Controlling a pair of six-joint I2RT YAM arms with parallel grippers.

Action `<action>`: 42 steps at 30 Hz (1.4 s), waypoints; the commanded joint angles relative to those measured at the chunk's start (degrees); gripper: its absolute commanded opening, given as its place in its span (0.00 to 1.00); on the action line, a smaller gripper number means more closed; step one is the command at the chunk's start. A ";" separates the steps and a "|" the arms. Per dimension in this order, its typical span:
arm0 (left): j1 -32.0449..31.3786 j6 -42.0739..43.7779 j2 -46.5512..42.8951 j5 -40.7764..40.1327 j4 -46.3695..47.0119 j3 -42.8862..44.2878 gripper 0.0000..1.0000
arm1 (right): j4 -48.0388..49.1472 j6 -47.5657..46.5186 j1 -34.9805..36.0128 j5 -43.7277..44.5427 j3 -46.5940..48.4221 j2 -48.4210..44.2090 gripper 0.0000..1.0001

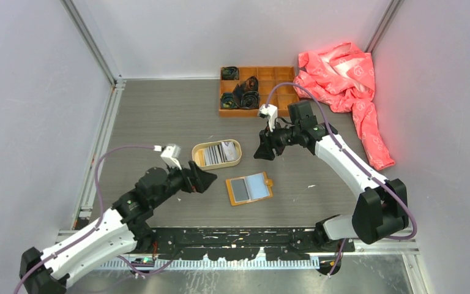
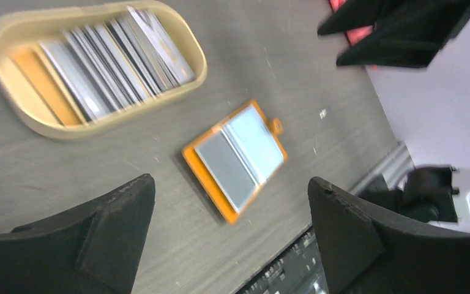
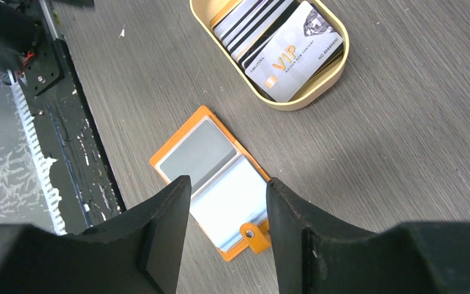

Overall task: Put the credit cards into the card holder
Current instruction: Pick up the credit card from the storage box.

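The card holder lies open and flat on the table, orange with clear sleeves showing. The credit cards stand packed in an oval tan tray just behind it. My left gripper hovers left of the holder, jaws wide open and empty; in its wrist view the card holder lies below the left gripper. My right gripper hangs to the right of the tray, open with nothing between its fingers. Its wrist view looks down past the right gripper on the card holder and a VIP card on the credit cards.
An orange compartment box with dark rolled items stands at the back. A pink cloth lies at the back right by the wall. The black base rail runs along the near edge.
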 commanded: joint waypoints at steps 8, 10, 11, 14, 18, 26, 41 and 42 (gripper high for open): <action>18.33 7.09 17.61 17.16 -6.67 16.06 0.87 | -0.72 -0.81 -0.10 -0.56 2.97 -0.01 0.53; 19.71 6.45 23.34 18.30 -6.61 18.92 0.80 | -1.09 -0.92 -0.12 -0.89 3.10 0.18 0.53; 20.39 6.08 26.09 18.85 -6.41 20.19 0.77 | -1.15 -0.95 -0.08 -1.10 3.10 0.32 0.53; 22.22 4.64 32.92 20.94 -3.58 21.95 0.71 | -1.40 -1.15 -0.12 -1.49 3.10 0.56 0.52; 24.62 3.44 39.88 22.73 1.50 22.31 0.69 | -1.60 -1.21 -0.03 -2.03 3.10 0.69 0.52; 26.84 2.00 49.32 27.25 8.06 24.13 0.63 | -2.19 -1.66 -0.10 -2.52 3.27 1.63 0.52; 27.47 -1.23 58.11 28.02 15.44 24.51 0.62 | -2.31 -1.60 -0.08 -3.10 3.28 1.77 0.51; 27.45 -1.71 58.51 28.22 16.09 24.43 0.61 | -2.31 -1.61 -0.06 -3.12 3.28 1.76 0.51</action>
